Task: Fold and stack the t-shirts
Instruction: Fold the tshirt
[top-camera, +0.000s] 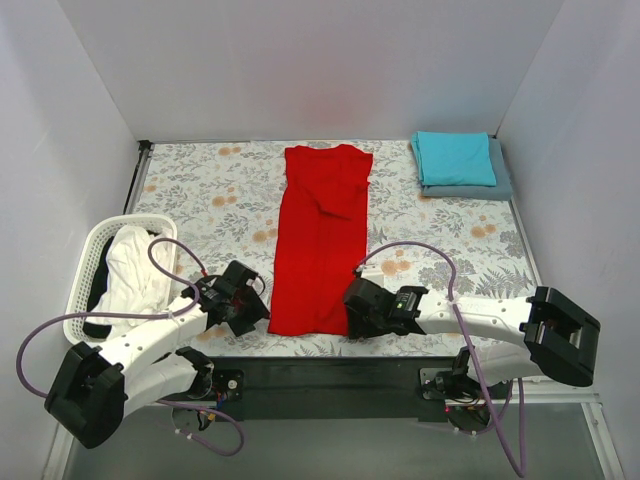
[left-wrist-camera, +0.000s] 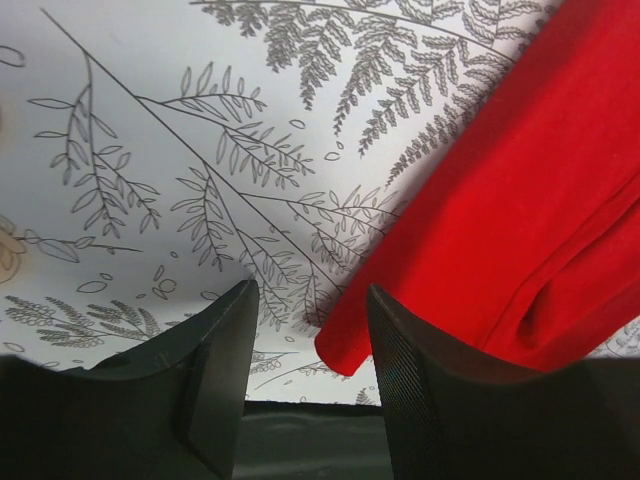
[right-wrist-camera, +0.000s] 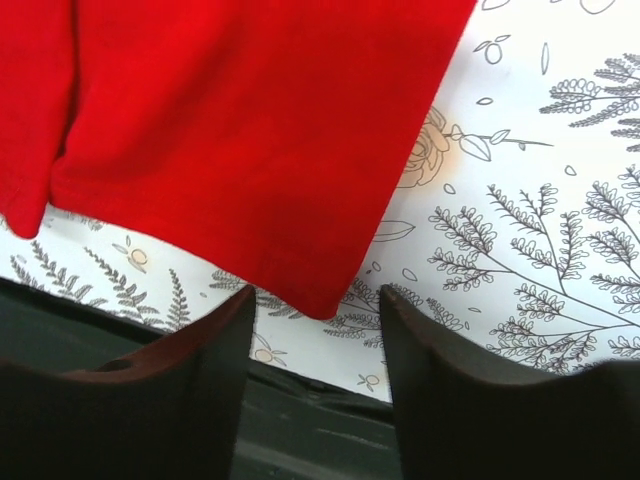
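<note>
The red t-shirt (top-camera: 322, 235) lies flat as a long narrow strip down the middle of the table, collar end far. My left gripper (top-camera: 262, 312) is open just above its near left corner (left-wrist-camera: 345, 355), which sits between the fingers. My right gripper (top-camera: 352, 310) is open above its near right corner (right-wrist-camera: 320, 300), also between the fingers. Neither grips cloth. The teal t-shirt (top-camera: 455, 157) lies folded on top of the folded grey-blue t-shirt (top-camera: 497, 184) at the far right.
A white lattice basket (top-camera: 92, 262) with white cloth (top-camera: 135, 270) stands at the left edge, beside my left arm. The floral tablecloth (top-camera: 220, 200) ends at a black strip (top-camera: 320, 372) along the near edge. White walls enclose the table.
</note>
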